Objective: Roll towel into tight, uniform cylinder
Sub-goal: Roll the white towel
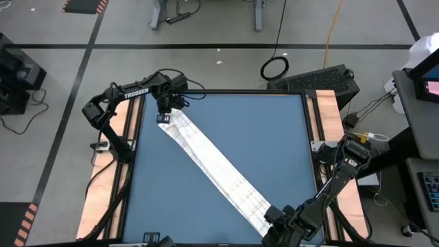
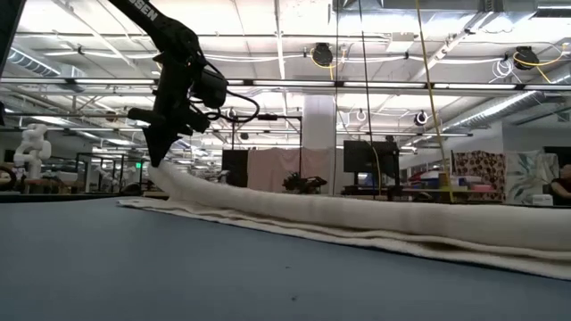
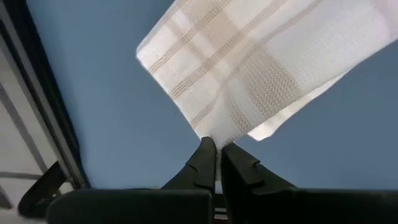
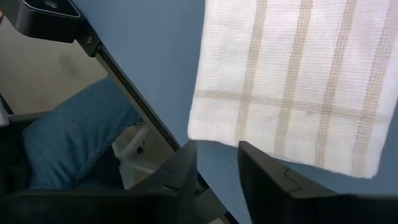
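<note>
One towel [image 1: 212, 165] stretched diagonally, far end pinched by left claw [image 1: 163, 118], right claw [image 1: 278, 218] spread just off near end

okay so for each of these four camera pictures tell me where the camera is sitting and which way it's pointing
High view: above the table, looking straight down; both arms, towel laid diagonally.
Low view: at tabletop height, looking level across; left gripper on the towel's raised end.
Left wrist view: on the left arm, looking past its shut fingers pinching a towel corner.
Right wrist view: on the right arm; its parted fingers just off the towel's edge.
Shared: the towel shows in all four views.
</note>
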You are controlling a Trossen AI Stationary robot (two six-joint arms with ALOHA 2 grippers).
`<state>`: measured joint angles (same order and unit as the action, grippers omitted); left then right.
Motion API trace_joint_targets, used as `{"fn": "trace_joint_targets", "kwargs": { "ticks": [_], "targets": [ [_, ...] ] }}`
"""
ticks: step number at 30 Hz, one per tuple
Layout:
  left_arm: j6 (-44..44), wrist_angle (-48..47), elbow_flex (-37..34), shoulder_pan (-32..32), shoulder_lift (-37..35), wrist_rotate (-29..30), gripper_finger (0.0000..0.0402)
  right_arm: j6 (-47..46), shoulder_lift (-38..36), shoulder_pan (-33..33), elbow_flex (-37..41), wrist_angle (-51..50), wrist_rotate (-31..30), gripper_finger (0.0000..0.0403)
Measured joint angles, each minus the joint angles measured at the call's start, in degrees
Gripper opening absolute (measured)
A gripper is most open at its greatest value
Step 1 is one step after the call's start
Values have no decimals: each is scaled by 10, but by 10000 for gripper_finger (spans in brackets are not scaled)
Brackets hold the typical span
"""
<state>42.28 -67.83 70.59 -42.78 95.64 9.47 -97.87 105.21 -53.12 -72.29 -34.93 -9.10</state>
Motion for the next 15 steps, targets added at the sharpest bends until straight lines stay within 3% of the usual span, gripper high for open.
{"fn": "trace_joint_targets", "kwargs": {
  "ticks": [8, 15],
  "targets": [
    [0, -1, 0, 0, 0, -15, 11, 20, 0, 0, 0, 2, -4, 149],
    [15, -37, 0, 1, 0, -7, 11, 70, 0, -2, 0, 9, -78, 147]
  ]
}}
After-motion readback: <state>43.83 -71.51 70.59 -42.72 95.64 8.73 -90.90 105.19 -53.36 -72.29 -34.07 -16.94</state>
